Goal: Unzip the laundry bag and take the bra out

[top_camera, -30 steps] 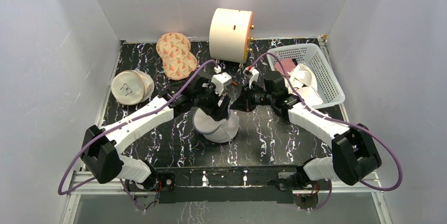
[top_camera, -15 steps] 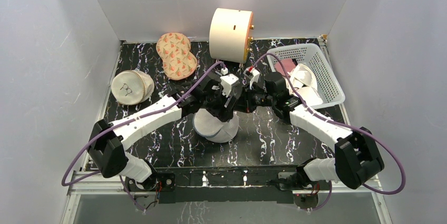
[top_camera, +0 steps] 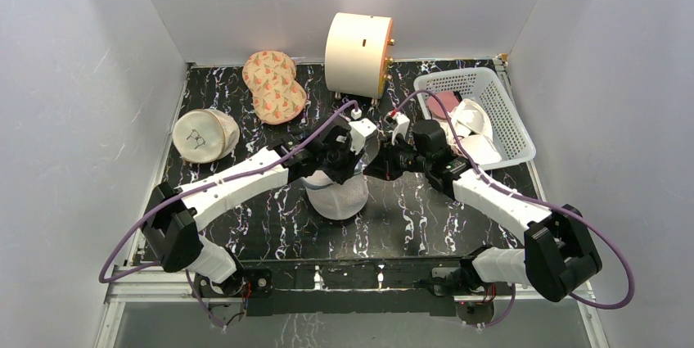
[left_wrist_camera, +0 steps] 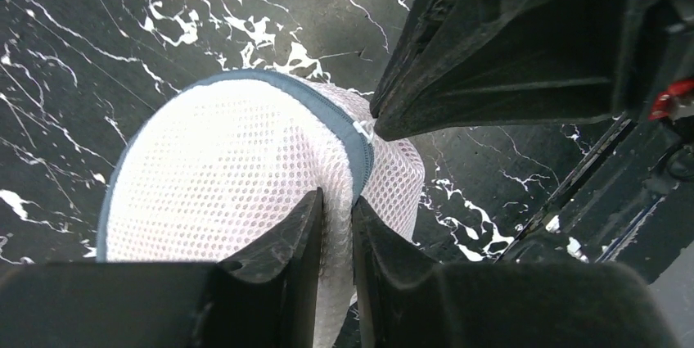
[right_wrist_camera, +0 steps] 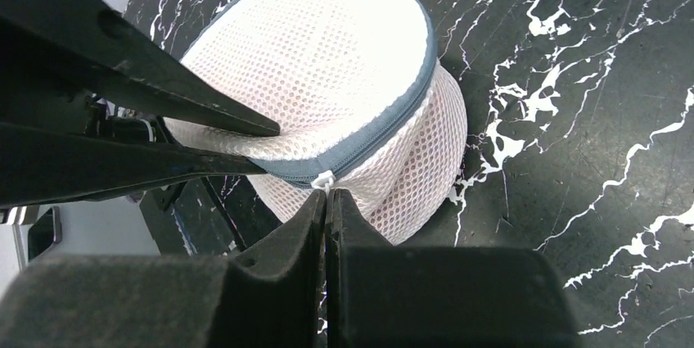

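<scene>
My left arm has pushed in a little further over the last second. The elbows have shifted and the two wrists now sit closer together, right over the laundry bag. The bag itself hasn't gone anywhere: it's in the middle of the black marbled table, standing on its side with the grey zip band facing up and to the right.

My left gripper is almost fully closed, with only a sliver of gap, and that sliver is filled by a pinched fold of the white mesh just below the zip band. So it's got a proper grip on the bag's side.

My right gripper has its fingers pressed flat together with no gap I can see. The little white zip pull disappears right between the tips, so it looks clamped on the pull. On the left wrist cam, the right fingers come in from the top right and meet the band at that same spot.

From what I can see, the zip runs closed around the rim, and I can't make out the bra through the mesh.

Elsewhere, the cream pouch is far left and the orange pouch is at the back. The white basket is at back right.
</scene>
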You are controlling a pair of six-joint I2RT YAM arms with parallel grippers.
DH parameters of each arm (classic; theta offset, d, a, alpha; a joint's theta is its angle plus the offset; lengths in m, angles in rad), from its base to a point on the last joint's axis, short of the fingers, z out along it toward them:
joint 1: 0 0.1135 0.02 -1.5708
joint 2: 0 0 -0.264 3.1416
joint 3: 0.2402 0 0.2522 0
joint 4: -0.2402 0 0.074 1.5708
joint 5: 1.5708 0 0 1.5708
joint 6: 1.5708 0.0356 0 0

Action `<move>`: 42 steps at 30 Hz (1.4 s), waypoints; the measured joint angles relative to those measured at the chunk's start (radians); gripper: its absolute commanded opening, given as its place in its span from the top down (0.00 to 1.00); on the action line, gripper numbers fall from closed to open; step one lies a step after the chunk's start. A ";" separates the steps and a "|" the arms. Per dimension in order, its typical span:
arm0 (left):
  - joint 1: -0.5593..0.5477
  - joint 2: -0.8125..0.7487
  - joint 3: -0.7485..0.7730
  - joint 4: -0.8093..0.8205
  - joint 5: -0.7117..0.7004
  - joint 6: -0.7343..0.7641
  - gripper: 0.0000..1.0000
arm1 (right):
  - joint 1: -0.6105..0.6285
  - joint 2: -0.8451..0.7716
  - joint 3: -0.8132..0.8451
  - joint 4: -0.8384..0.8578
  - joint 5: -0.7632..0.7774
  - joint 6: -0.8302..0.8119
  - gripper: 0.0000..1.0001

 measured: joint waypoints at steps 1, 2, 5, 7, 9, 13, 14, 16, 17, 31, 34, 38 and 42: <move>0.000 0.000 0.005 -0.002 0.000 0.012 0.86 | 0.002 -0.001 -0.001 0.000 0.010 0.004 1.00; 0.000 0.000 0.010 -0.003 0.000 0.024 0.89 | 0.005 -0.002 -0.001 0.002 0.024 0.011 1.00; 0.000 0.000 0.019 -0.006 0.002 0.057 0.95 | 0.006 -0.002 -0.001 0.009 0.045 0.022 1.00; 0.000 0.000 0.020 -0.007 0.005 0.072 0.98 | 0.006 -0.002 -0.001 0.013 0.056 0.031 1.00; 0.000 0.000 0.020 -0.006 0.008 0.085 0.99 | 0.006 -0.002 -0.001 0.017 0.074 0.040 1.00; 0.000 -0.008 0.020 -0.002 0.013 0.100 1.00 | 0.006 -0.002 -0.001 0.024 0.123 0.060 1.00; 0.000 -0.011 0.020 0.001 0.013 0.103 1.00 | 0.005 -0.002 -0.001 0.026 0.135 0.067 1.00; 0.000 -0.018 0.021 0.010 0.013 0.118 1.00 | 0.003 -0.001 -0.001 0.031 0.152 0.075 1.00; 0.000 -0.019 0.026 0.010 0.012 0.124 1.00 | 0.000 -0.001 -0.001 0.033 0.156 0.079 1.00; 0.000 -0.005 0.097 0.030 0.008 0.266 1.00 | -0.011 0.016 -0.002 0.080 0.121 0.090 1.00; 0.000 -0.008 0.049 0.037 0.030 0.266 1.00 | -0.011 0.016 -0.005 0.080 0.119 0.089 1.00; 0.000 -0.017 0.005 0.024 0.059 0.249 0.95 | -0.011 0.016 -0.022 0.074 0.119 0.088 1.00; 0.000 -0.048 -0.032 0.018 0.074 0.216 0.79 | -0.011 0.016 -0.026 0.071 0.110 0.084 1.00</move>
